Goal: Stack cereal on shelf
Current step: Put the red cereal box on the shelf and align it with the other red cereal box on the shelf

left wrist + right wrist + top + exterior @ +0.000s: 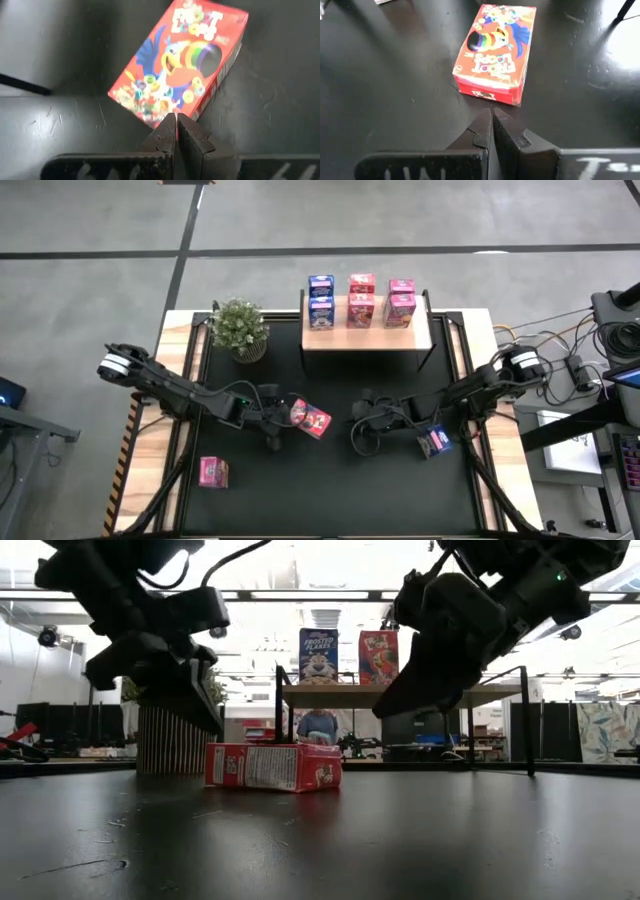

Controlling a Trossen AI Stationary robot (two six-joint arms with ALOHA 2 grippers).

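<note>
A pink cereal box [213, 472] lies alone near the table's front left edge, well apart from both arms. At mid-table a red Froot Loops box [310, 419] lies flat between the left gripper [176, 131], whose clenched jaws hold nothing and point at the box's near corner from just beside it, and the right gripper [491, 127], likewise clenched and empty, just short of the box's end; a blue cereal box [434, 442] lies under the right arm. Farther back, the wooden shelf [366, 336] carries blue, red and pink boxes standing upright, with a potted plant [239, 328] to its left.
</note>
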